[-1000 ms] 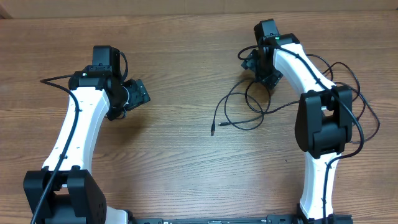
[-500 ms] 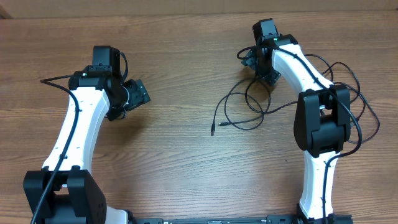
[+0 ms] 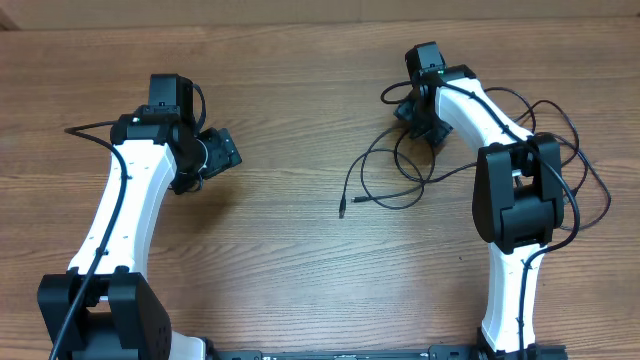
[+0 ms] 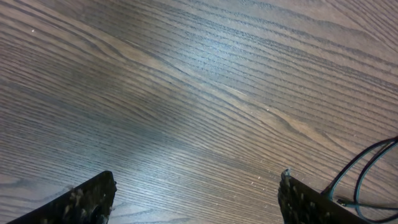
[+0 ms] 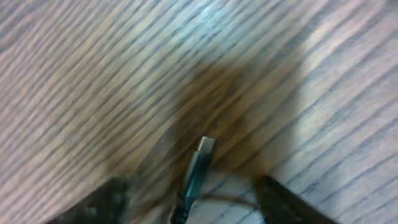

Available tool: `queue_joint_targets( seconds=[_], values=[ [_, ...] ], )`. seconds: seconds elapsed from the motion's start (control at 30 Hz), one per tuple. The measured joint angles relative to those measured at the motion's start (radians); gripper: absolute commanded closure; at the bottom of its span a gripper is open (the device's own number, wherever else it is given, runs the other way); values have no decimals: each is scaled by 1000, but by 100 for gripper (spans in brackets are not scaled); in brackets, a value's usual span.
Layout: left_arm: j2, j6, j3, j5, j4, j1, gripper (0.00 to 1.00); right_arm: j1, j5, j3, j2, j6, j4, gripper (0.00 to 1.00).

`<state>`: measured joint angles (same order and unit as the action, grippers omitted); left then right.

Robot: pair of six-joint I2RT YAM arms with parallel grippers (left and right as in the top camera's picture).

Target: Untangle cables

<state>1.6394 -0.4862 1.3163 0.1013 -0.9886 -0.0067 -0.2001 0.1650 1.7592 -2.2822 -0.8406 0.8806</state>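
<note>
Silver-tipped cable plug may squirt free

Jaws of my right gripper straddle it part-open, gripping nothing. A tip-only pinch slips. Left gripper: jaws wide, empty.

The right gripper sits over the cables, seemingly at one strand's end; loose loops spread from it back toward its own arm's base.
</note>
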Motion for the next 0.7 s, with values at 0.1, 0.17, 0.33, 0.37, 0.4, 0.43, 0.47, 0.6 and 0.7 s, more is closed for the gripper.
queue_joint_targets(
  seconds=[0.1,0.17,0.33,0.37,0.4,0.43,0.47,0.6,0.7],
  values=[
    [0,0,0,0,0,0,17,1,-5,-2,0,-10,-2,59],
    [0,0,0,0,0,0,17,2,-8,-2,0,-12,-1,64],
    [0,0,0,0,0,0,16,2,-13,-2,0,-19,3,71],
    [0,0,0,0,0,0,16,2,-13,-2,0,-19,3,73],
    [0,0,0,0,0,0,16,2,-14,-2,0,-18,4,76],
    [0,0,0,0,0,0,16,2,-15,-2,0,-18,5,80],
    [0,0,0,0,0,0,17,2,-18,-2,0,-16,8,82],
    [0,0,0,0,0,0,17,2,-21,0,0,-21,23,83],
    [0,0,0,0,0,0,17,2,-29,6,0,-19,39,85]
  ],
)
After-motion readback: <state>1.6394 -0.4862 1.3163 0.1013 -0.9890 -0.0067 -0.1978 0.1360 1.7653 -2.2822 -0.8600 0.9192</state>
